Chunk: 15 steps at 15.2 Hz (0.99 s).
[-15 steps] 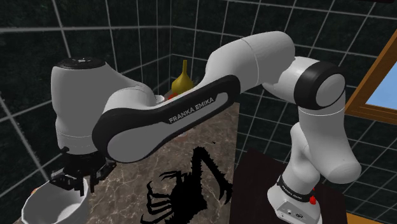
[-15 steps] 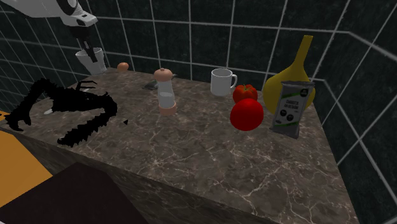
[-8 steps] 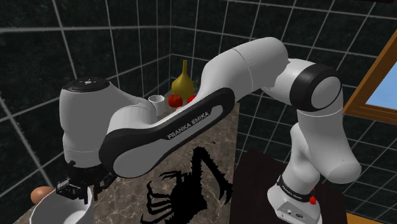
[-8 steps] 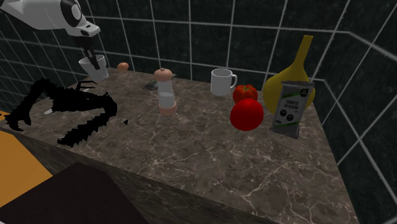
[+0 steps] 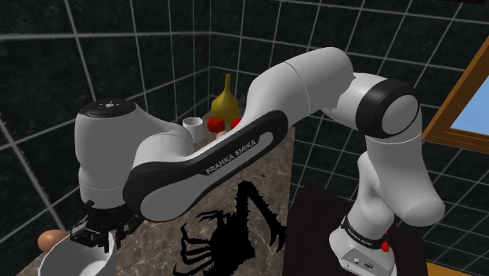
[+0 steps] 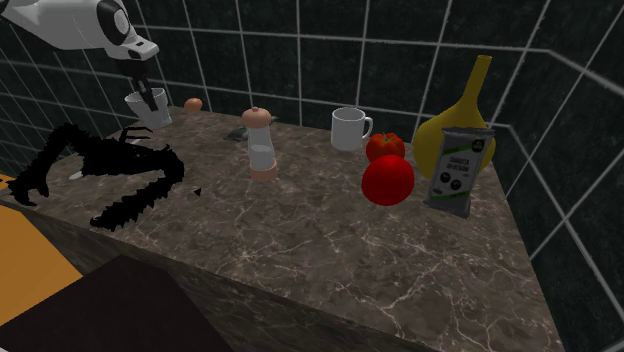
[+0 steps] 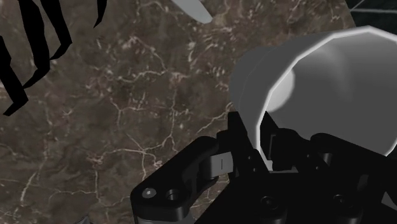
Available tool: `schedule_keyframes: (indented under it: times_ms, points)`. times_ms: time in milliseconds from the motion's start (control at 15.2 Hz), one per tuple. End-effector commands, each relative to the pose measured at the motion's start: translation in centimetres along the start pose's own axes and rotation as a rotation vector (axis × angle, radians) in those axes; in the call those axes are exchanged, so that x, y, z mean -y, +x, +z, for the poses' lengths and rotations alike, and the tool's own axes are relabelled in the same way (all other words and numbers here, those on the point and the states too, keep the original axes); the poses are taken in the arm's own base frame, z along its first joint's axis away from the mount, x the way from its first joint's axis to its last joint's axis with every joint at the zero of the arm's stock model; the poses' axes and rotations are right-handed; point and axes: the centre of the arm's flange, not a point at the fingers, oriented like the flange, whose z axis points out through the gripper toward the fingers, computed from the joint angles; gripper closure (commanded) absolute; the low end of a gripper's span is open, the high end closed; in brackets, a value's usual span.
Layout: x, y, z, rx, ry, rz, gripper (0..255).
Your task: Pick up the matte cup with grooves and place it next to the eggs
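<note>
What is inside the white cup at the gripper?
One finger of the gripper, clamped on the cup rim; otherwise bare grey inner wall. The gripper covers part of the cup's rim.

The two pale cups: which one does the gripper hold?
The handleless cup near the egg, at the second exterior view's left; the gripper clasps its wall. The mug with a handle stands free further right.

The cup (image 6: 148,110) is pale grey, the egg (image 6: 193,103) orange-brown, the counter (image 6: 330,240) brown marble veined white, the mug (image 6: 347,130) white, the tomatoes (image 6: 388,180) red, the vase (image 6: 435,140) mustard yellow, the wall (image 6: 300,50) dark-tiled with pale lines
</note>
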Motion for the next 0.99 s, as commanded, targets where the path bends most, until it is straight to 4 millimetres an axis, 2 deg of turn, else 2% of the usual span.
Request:
schedule_keyframes:
  times_ms: [0, 330, 594, 924]
  points:
    - [0.0, 0.0, 0.0, 0.0, 0.001, 0.0, 0]
    - [0.0, 0.0, 0.0, 0.0, 0.001, 0.0, 0]
    - [0.0, 0.0, -5.0, 0.0, 0.001, 0.0, 0]
    - [0.0, 0.0, -5.0, 0.0, 0.001, 0.0, 0]
